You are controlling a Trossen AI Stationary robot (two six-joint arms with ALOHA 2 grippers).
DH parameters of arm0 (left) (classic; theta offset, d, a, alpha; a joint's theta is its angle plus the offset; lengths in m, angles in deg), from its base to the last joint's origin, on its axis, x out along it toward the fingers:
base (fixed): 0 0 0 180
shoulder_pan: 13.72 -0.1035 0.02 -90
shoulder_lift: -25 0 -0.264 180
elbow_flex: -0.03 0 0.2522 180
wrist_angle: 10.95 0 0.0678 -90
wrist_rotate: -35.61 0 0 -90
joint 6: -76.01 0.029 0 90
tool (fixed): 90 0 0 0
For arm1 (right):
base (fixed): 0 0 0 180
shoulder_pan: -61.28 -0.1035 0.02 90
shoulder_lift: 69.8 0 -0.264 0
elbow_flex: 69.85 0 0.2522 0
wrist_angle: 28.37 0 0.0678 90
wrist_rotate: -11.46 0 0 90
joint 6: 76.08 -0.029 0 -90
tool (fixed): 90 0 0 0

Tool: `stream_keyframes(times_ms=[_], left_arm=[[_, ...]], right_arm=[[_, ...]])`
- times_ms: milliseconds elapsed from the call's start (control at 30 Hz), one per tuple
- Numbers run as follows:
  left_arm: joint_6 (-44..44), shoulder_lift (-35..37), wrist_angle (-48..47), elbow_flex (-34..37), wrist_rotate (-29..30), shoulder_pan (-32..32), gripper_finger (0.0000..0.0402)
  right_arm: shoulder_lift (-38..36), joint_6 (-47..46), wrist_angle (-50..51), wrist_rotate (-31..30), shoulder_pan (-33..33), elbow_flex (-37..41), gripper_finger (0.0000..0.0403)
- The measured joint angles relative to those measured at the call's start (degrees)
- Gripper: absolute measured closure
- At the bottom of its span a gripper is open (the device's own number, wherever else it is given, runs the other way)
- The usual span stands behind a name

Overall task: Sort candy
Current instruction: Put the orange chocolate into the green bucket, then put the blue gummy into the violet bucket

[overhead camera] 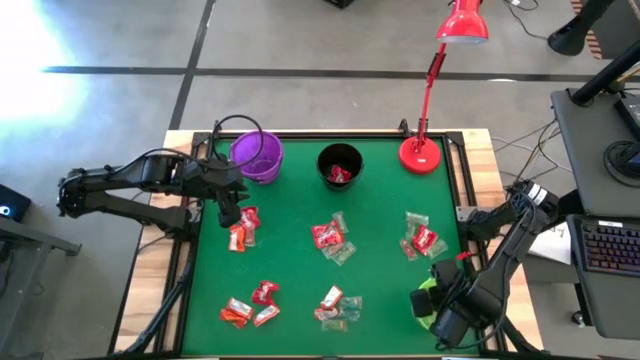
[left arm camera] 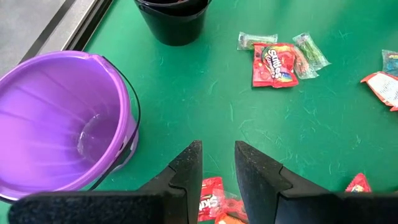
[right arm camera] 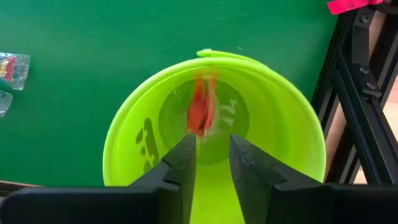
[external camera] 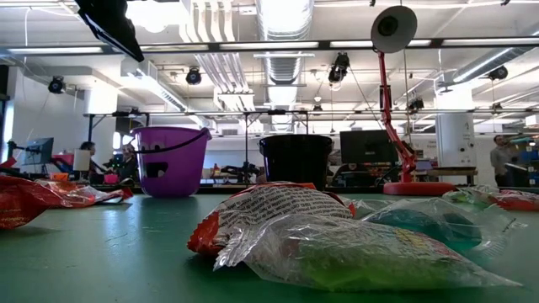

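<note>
Directly below the right gripper, an orange-red sweet shows blurred inside the green cup, just past the tips of its jaws, which stand parted and empty. Over by the purple cup, the left gripper hovers with jaws slightly apart, holding nothing; red candy lies on the green tabletop beneath and just behind them.
</note>
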State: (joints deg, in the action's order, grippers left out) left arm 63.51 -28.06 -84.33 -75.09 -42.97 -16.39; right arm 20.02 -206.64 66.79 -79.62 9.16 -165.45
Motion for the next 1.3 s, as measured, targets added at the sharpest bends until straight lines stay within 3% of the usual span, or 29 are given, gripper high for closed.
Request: stream_keyframes(times_ms=[333,600,767,1033,1300], left_arm=[[-0.19,-0.08,0.03,0.00,-3.48,0.01,0.0325],[-0.58,-1.17,0.27,0.00,-4.25,0.01,0.0325],[-0.71,-3.30,0.53,0.00,-5.13,0.01,0.0325],[-5.02,-6.79,0.80,0.00,-7.48,0.74,0.0325],[-5.11,-10.66,9.59,0.00,-13.79,3.72,0.0325]], right_arm=[[-1.18,-1.23,4.50,-3.18,3.44,-0.80,0.0271],[-3.75,4.23,5.10,-25.31,8.36,-1.40,0.0275],[-5.82,10.70,5.40,-33.78,12.33,-1.40,0.0273],[-9.00,23.63,8.15,-35.15,19.48,-1.40,0.0275],[-14.45,38.10,8.61,-39.55,26.88,-1.40,0.0271]])
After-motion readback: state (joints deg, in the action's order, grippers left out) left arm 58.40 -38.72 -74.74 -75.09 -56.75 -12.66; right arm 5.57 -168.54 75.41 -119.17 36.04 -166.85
